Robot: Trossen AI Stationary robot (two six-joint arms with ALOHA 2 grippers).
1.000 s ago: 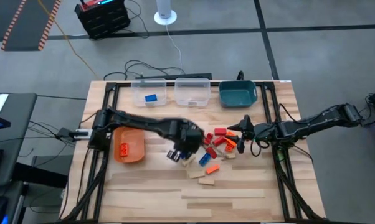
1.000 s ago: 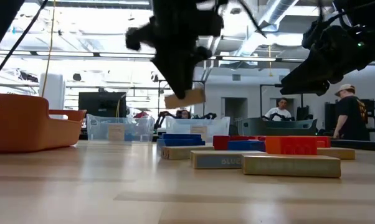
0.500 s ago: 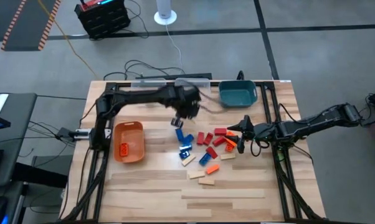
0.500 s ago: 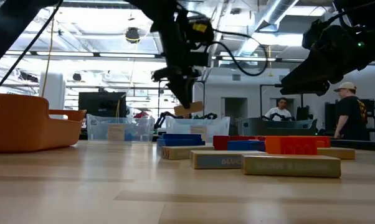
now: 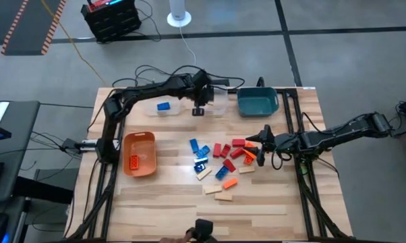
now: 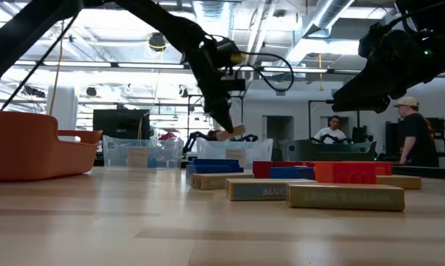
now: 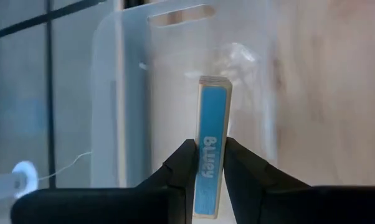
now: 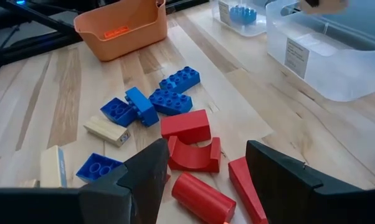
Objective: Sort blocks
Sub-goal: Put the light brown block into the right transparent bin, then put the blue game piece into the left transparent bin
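Note:
My left gripper (image 5: 198, 110) is shut on a tan wooden block with a blue printed face (image 7: 212, 124). It hangs above the middle clear bin (image 5: 208, 101) at the table's far edge, and the low view shows it there too (image 6: 226, 131). The other blocks (image 5: 220, 162), blue, red, orange and tan, lie loose on the table's middle. My right gripper (image 5: 260, 145) is open and hovers low at the right side of that pile. In its wrist view its fingers (image 8: 147, 180) stand apart over red pieces (image 8: 190, 152). My left gripper pinches the tan block between its two fingers (image 7: 184, 165), one on each broad side, at the block's end nearest the wrist (image 7: 210, 163). The fingers point down from above. The block juts out past the fingertips along them, lifted clear over the clear bin.
A left clear bin (image 5: 161, 101) holds a blue block. A teal bin (image 5: 257, 101) stands right of the middle clear bin, and an orange bin (image 5: 139, 154) with one block sits on the table's left. A dark thing (image 5: 201, 231) shows at the near edge. People stand in the room behind.
My left gripper, shut on the tan block, has swung from above the left side of the pile toward the far edge, ending above the middle clear bin. The block travelled with it, clear of the table. The dark thing at the near edge has newly come into view.

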